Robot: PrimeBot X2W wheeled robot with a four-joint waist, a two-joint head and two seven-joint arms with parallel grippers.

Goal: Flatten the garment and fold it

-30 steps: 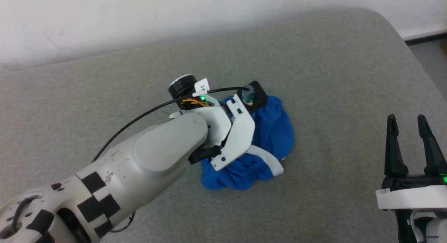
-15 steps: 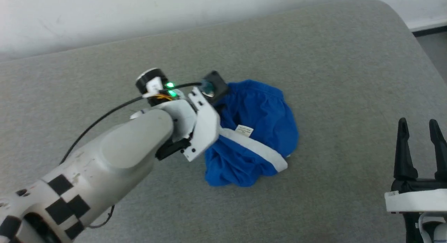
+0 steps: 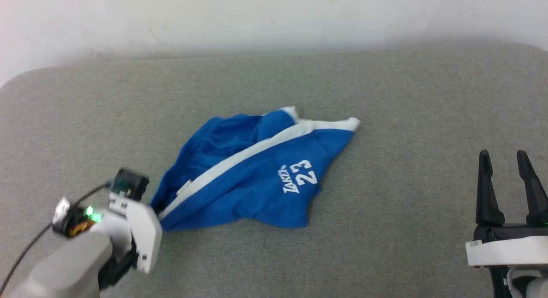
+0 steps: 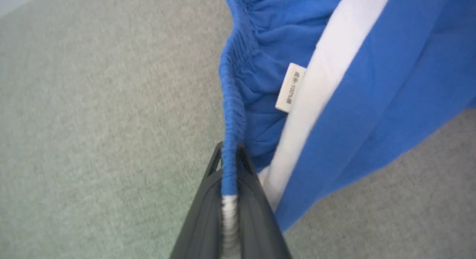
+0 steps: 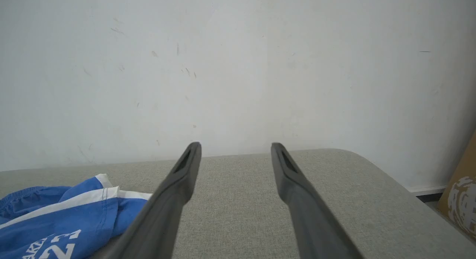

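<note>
A pair of royal blue athletic shorts (image 3: 252, 174) lay rumpled near the middle of the head view on a grey fabric-covered surface (image 3: 385, 88), stretched from lower left to upper right. A white side stripe (image 3: 239, 159) ran along their length. White lettering with the number 23 (image 3: 302, 178) sat tilted on the lower panel. Loose folds bunched the cloth along the upper left edge.

In the left wrist view, the left gripper (image 4: 230, 156) had its dark fingers pressed together on the gathered elastic waistband (image 4: 232, 102), pinching its edge. A small white tag (image 4: 290, 88) sat just beside the stripe.

At the lower right of the head view, the right gripper (image 3: 501, 154) stood well apart from the shorts, fingers spread and empty. A white wall (image 3: 257, 15) filled the top of the frame.
</note>
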